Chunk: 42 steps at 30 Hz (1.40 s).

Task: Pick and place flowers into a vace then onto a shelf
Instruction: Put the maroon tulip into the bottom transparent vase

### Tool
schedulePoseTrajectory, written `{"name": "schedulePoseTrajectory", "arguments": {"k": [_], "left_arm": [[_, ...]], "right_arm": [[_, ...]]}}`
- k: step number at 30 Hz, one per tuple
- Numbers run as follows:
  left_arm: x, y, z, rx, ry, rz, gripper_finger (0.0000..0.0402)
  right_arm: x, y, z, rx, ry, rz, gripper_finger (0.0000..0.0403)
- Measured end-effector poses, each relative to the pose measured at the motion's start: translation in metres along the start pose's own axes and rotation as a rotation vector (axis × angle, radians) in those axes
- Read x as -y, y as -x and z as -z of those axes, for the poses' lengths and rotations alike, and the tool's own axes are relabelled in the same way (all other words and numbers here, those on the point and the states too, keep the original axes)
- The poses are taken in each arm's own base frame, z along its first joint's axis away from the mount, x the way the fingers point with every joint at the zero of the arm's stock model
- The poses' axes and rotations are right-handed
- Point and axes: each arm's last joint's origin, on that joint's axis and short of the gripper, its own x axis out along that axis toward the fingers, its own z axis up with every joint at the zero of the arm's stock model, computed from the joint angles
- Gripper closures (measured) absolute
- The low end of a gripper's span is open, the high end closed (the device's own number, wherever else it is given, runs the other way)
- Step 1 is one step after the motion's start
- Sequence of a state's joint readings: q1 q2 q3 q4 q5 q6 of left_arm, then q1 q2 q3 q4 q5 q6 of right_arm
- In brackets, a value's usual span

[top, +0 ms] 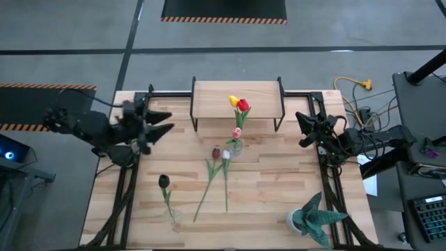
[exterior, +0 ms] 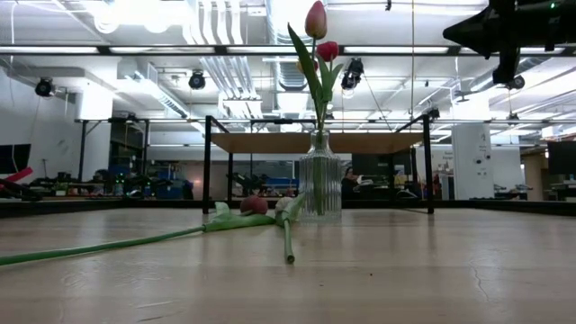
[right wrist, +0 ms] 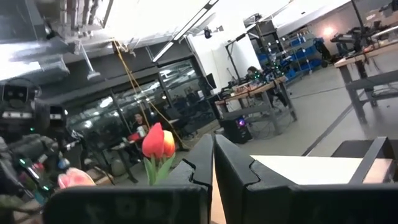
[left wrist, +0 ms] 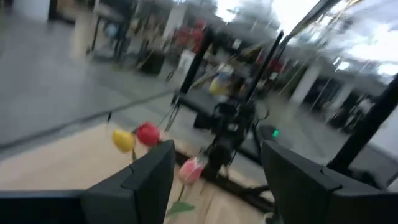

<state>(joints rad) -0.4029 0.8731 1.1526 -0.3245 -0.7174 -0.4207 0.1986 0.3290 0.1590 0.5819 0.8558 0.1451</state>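
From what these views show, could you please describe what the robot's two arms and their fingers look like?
Both arms are dark, nearly black, built of jointed segments. The left gripper ends in two angular, pointed black fingers with flat, faceted faces. The right gripper has the same matte black fingers, with stepped notches along their inner edges. Dark cables trail from the right arm off the table.
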Motion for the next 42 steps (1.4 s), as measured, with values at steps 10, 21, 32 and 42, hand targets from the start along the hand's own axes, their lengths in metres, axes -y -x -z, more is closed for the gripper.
{"name": "schedulePoseTrajectory", "arguments": {"k": [10, 21, 32, 42], "left_arm": [[0.029, -0.069, -0.006, -0.212, 0.092, -0.274, 0.0178], [0.050, -0.109, -0.008, -0.411, 0.125, -0.405, 0.0178], [0.053, -0.143, 0.038, -0.622, 0.105, -0.483, 0.0178], [0.041, -0.154, 0.089, -0.750, 0.126, -0.521, 0.0178]], "right_arm": [[0.000, 0.000, 0.000, -0.001, -0.103, 0.000, 0.0394], [-0.002, 0.000, 0.000, -0.014, -0.026, -0.075, 0.0394], [-0.002, 0.000, 0.002, -0.026, 0.012, -0.076, 0.0394], [-0.002, 0.000, 0.003, -0.032, 0.046, -0.075, 0.0394]]}}
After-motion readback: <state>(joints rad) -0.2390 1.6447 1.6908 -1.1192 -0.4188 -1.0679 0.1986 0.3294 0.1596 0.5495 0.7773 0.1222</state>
